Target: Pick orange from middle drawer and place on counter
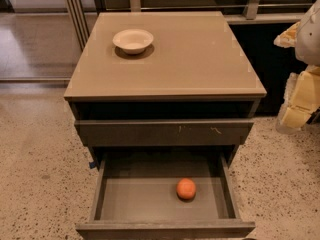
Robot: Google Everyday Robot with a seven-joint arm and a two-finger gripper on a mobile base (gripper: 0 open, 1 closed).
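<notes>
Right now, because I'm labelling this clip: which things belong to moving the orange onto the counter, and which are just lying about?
Job in hand:
orange
middle drawer, open
counter
gripper, at the right edge, beside the counter

Lying about:
white bowl, on the counter
scratched drawer front

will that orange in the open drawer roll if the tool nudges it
Likely yes: the orange is round and sits loose on the middle drawer's flat floor, touching no wall. Its smooth skin may slip. The tool hangs at the right edge, beside the counter.
</notes>
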